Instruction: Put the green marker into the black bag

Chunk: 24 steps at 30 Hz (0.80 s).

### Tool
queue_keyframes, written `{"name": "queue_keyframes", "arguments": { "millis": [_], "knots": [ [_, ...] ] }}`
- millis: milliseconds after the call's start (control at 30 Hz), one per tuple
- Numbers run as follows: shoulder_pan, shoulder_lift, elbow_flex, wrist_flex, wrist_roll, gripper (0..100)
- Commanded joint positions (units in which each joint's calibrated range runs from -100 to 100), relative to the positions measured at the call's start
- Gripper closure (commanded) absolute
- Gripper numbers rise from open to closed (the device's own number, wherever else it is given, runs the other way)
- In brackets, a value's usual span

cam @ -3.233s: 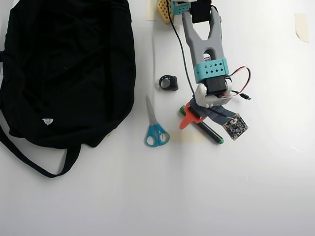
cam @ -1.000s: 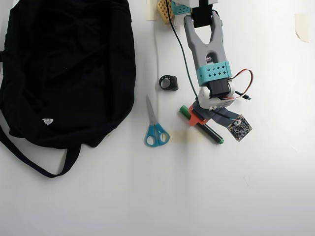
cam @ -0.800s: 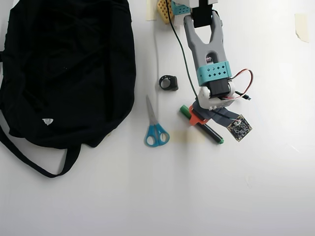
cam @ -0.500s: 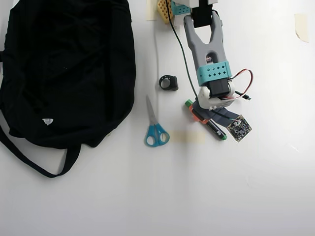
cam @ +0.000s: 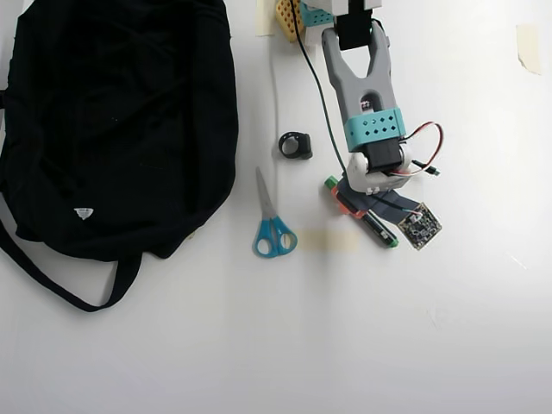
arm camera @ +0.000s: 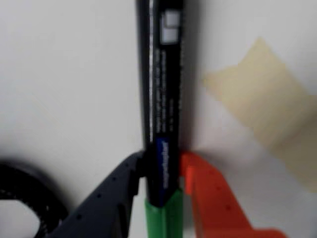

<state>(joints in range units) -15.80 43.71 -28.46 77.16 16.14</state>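
Clamped from both sides, the green marker (arm camera: 162,124) is sitting between the jaws of the gripper (arm camera: 161,171), dark finger on its left and orange finger on its right in the wrist view. Overhead, the marker (cam: 377,229) is lying right of the scissors (cam: 272,226), well apart from the black bag (cam: 112,121).

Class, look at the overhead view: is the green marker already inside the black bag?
No. The green marker lies right of the blue-handled scissors, clamped by the gripper, apart from the black bag.

black bag (cam: 121,112), green-capped black marker (arm camera: 162,99), blue-handled scissors (cam: 272,226)
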Motion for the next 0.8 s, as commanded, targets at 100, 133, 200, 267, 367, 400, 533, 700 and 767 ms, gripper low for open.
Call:
{"name": "queue_keyframes", "arguments": {
  "millis": [100,133,200,267,367,400,533,700,767],
  "knots": [
    [-0.4,-1.7,-6.1,0.5,-0.9,98],
    [-0.6,-1.8,-6.8,1.3,-1.1,98],
    [-0.7,-1.8,-8.9,3.5,-1.1,98],
    [-0.7,-1.8,-11.7,6.2,-1.1,98],
    [-0.7,-1.8,-17.6,11.7,-2.6,98],
    [-0.7,-1.8,-19.4,13.5,-3.2,98],
    [-1.3,-1.8,-25.5,18.9,-4.8,98],
    [-1.8,-1.8,-28.9,19.7,-5.8,98],
    [-1.8,-1.8,-29.9,19.8,-5.8,98]
  ]
}}
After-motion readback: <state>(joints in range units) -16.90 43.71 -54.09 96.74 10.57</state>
